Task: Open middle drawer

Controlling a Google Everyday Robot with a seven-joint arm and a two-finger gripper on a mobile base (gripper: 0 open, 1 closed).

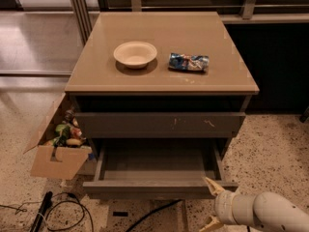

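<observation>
Collision is risked at lower right: the open middle drawer (153, 164) could be nudged shut by the gripper (205, 205), fingers spread.

A pale bowl (135, 54) and a crumpled blue snack packet (189, 61) sit side by side on a tan cabinet top (164, 81). An open cardboard box (54, 162) of small items stands left, above black cables (65, 211) on speckled floor (275, 149).

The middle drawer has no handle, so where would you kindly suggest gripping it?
On the middle drawer, I'd pinch the front panel's top lip from above: it is pulled out, the lip exposed. The gripper is by its right corner.
</observation>
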